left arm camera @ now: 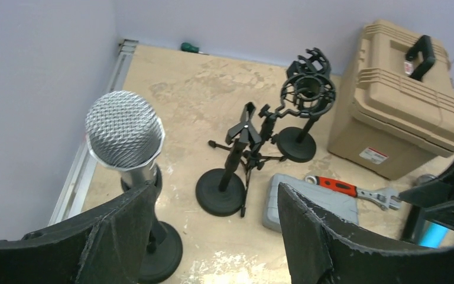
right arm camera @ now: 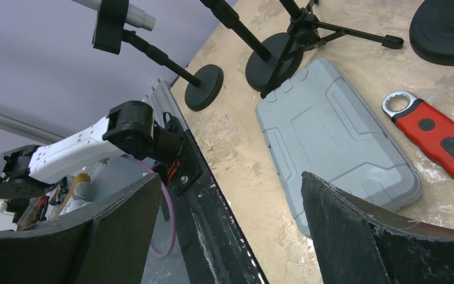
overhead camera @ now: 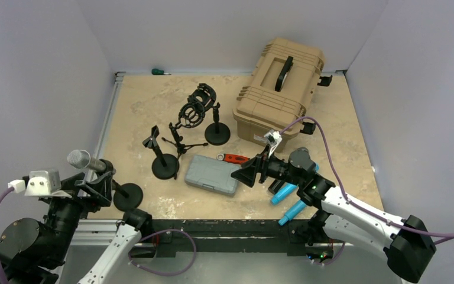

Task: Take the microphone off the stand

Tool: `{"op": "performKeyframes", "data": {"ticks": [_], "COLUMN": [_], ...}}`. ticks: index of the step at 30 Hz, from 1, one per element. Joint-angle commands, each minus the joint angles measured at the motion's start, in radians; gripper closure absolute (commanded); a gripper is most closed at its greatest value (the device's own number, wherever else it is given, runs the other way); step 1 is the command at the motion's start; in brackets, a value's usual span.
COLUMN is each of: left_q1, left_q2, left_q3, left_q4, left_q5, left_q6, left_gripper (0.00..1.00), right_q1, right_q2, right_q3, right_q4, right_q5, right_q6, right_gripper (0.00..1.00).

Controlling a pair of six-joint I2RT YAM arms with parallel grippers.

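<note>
Left wrist view showed the one microphone [left arm camera: 125, 133] clipped in its stand [left arm camera: 159, 251] at the worktop's [left arm camera: 201, 83] near-left corner, just beyond the left finger [left arm camera: 112, 236] of the wide-open left jaws. Right wrist view caught only its tail end; the right jaws gaped empty. Stands numbered four: three round-based, one tripod [left arm camera: 254, 158].

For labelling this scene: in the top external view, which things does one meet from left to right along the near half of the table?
Silver mesh-headed microphone → black empty clip stand on a round base → grey flat plastic case → two light blue cylindrical tools.
</note>
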Motion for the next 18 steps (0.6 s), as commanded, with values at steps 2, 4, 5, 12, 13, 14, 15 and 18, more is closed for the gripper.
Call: {"op": "performKeyframes", "data": {"ticks": [2,4,5,12,13,14,15,18], "left_q1": [-0.005,-0.005,-0.005,-0.005,-0.005,-0.005,-0.005,-0.004], "left_q2": [-0.014,0.0,0.012,0.02,0.008,-0.001,-0.007,-0.001], "left_q3": [-0.061,-0.122,-0.148,-0.364,-0.389,-0.417,-0.437,-0.466], "left_q4": [-0.089,-0.1,-0.107,0.072,0.125,0.174,0.223,0.305], "left_q5": [-0.169,-0.242,-0.284,-0.546,-0.561,-0.571,-0.578,-0.58], "left_q6": [-0.055,-0.087,-0.104,-0.16,-0.145,-0.124,-0.108,-0.089], "left_gripper": [0.27,0.27,0.27,0.08,0.06,0.04,0.03,0.03], "right_q1": [0.005,0.005,0.005,0.009,0.009,0.01,0.01,0.01], "right_q2": [-0.003,0.005,0.011,0.014,0.008,0.002,-0.003,-0.008], "right_q3": [0.055,0.063,0.069,0.073,0.07,0.069,0.067,0.065], "right_q4": [0.05,0.048,0.045,0.023,0.017,0.014,0.009,0.005], "right_q5": [0.035,0.037,0.037,0.045,0.049,0.054,0.059,0.066], "right_q6": [0.003,0.005,0.006,0.012,0.013,0.013,0.013,0.015], "right_gripper": [0.14,0.14,0.14,0.15,0.15,0.15,0.16,0.16]}}
